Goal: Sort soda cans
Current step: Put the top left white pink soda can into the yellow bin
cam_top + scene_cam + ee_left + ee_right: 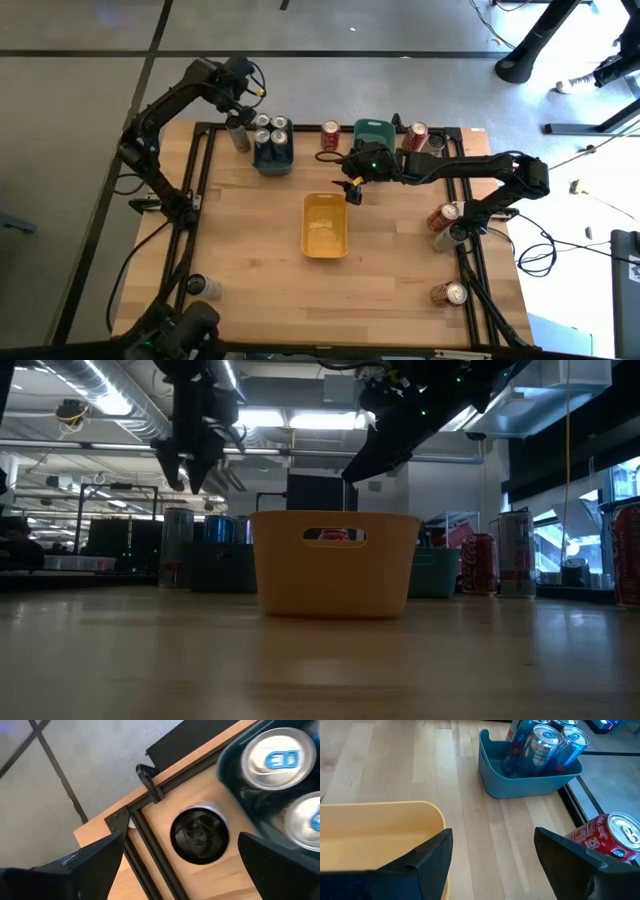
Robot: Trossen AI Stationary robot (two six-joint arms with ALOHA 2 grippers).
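Left gripper point(238, 112) fingers apart, hovering over an upright silver can point(199, 835) at the table's far-left corner, just beside the teal bin point(272, 160) holding blue cans point(271, 130). Yellow bin point(325, 224) mid-table. Right gripper point(352, 190) spread open, empty, above yellow bin's far edge. Red cans point(447, 215) stand along the right side

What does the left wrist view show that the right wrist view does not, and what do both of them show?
Only the left wrist view shows the dark top of the can standing on the table corner beside the blue bin, under the open left gripper. Only the right wrist view shows the yellow bin, a red can and the open right gripper. Both show the blue bin holding silver-topped cans, and the wooden table.
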